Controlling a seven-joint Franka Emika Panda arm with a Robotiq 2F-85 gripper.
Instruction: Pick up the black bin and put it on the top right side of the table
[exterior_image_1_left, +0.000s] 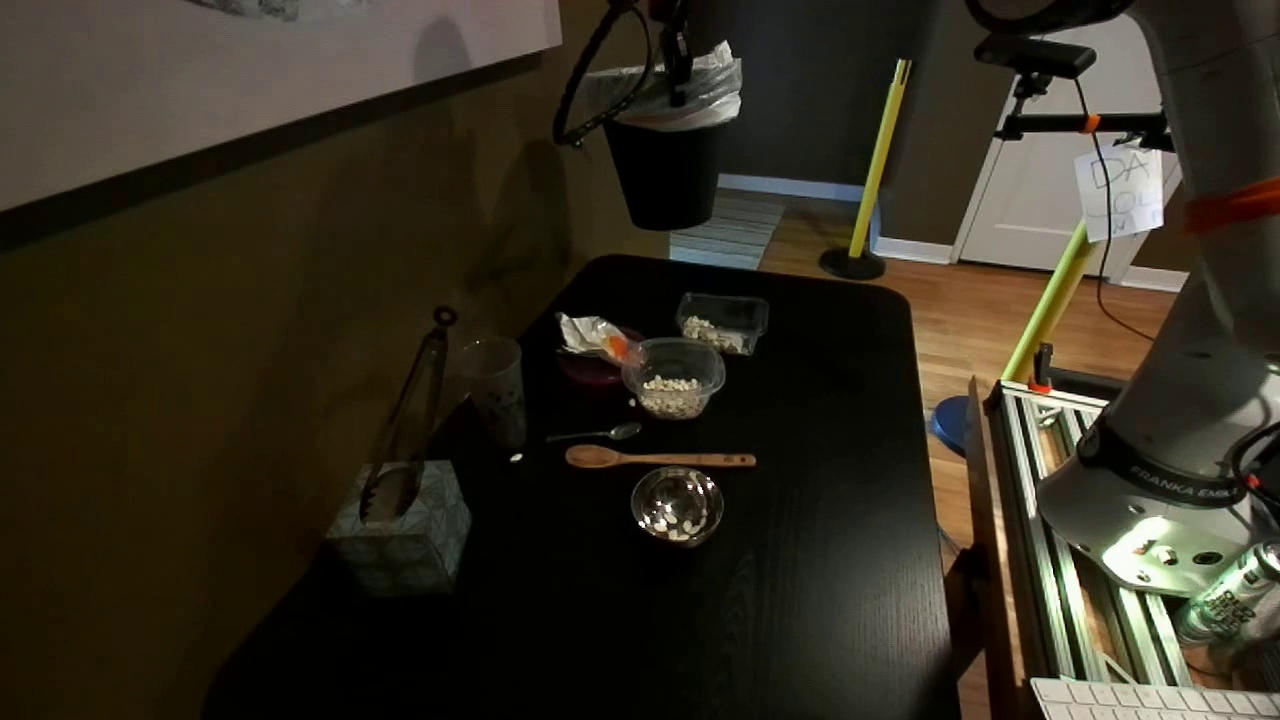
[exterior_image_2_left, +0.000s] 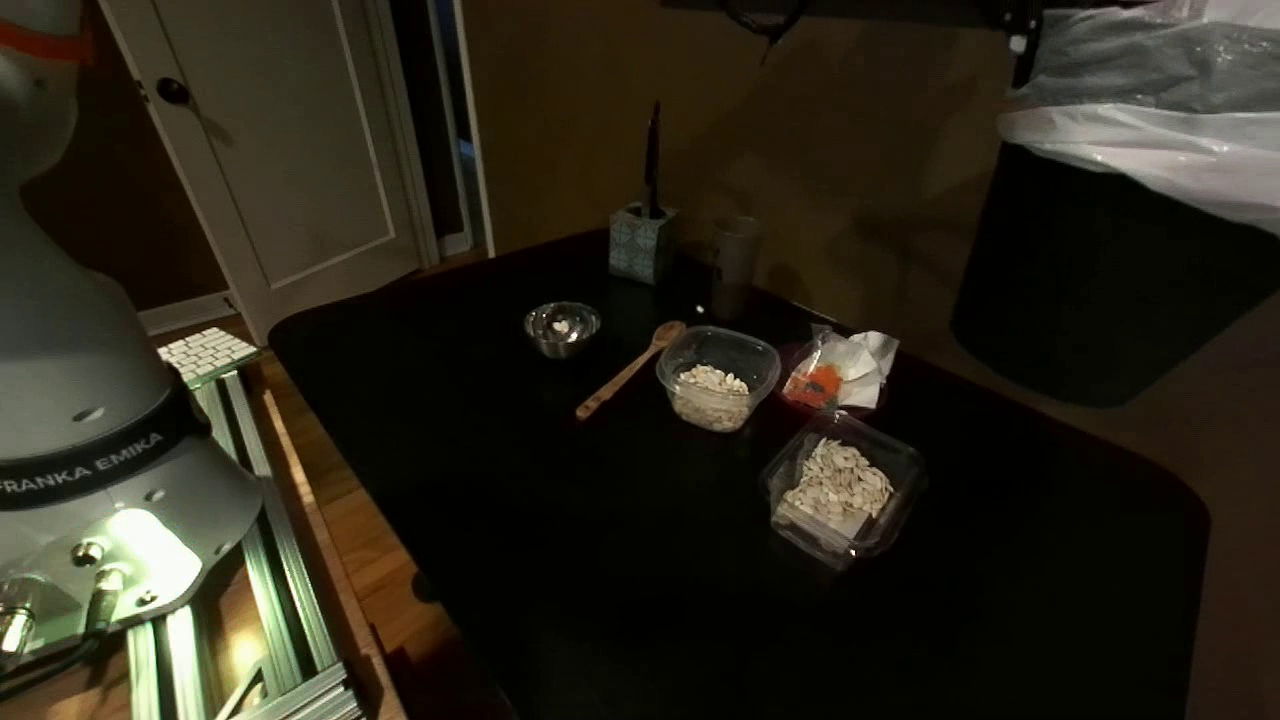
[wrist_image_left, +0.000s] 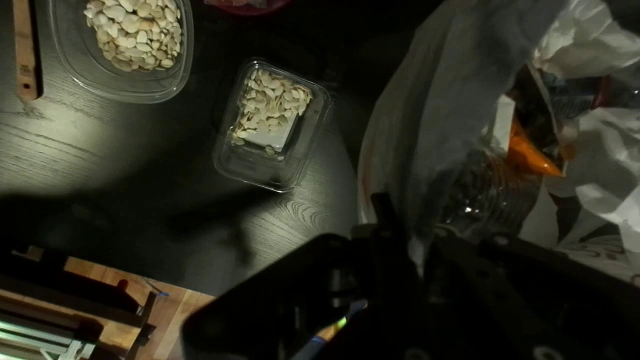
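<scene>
Gripper (exterior_image_1_left: 678, 92) clamped over liner (exterior_image_1_left: 715, 95) and rim, black bin (exterior_image_1_left: 663, 180) hangs near table (exterior_image_1_left: 830, 600) end corner by wall (exterior_image_1_left: 250, 350); likely light, stiff-sided, slippery liner, rim's the right hold

Bin (exterior_image_1_left: 664, 178) black; liner (exterior_image_1_left: 703, 106) whitish; table (exterior_image_1_left: 830, 520) black, grained; tissue box (exterior_image_1_left: 408, 545) geometric-patterned.

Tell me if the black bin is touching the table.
Apart. An exterior view shows a gap: wall and rug are visible between the base of the black bin and the far edge of the table.
</scene>
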